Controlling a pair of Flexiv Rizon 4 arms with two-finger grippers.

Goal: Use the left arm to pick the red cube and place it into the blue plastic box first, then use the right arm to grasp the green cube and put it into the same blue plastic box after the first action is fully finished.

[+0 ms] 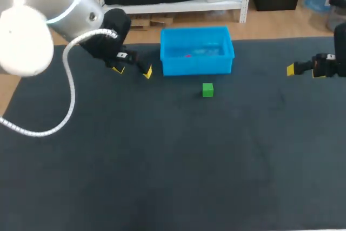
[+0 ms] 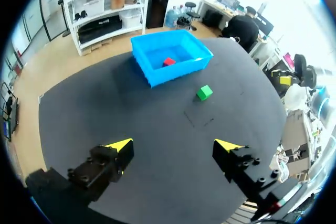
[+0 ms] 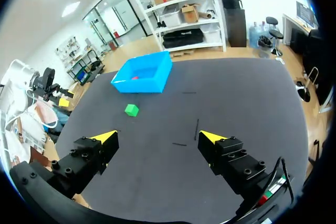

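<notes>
- Left claw (image 1: pixel 132 70): fingers spread wide, nothing between them. I see it at 9 o'clock of the blue plastic box (image 1: pixel 197 66), near its side wall, not touching.
- Red cube (image 2: pixel 168 62): inside the box, resting on its floor; clearest in my left wrist view.
- Green cube (image 1: pixel 207 90): on the black tabletop (image 1: pixel 162 160), at 5 o'clock of the box, near the front wall but apart from it.
- Right claw (image 1: pixel 304 71): also spread wide and empty, at 3 o'clock of the box, well apart from box and green cube.
- Right wrist view: green cube ahead of the claw at about 11 o'clock, box just beyond it.
</notes>
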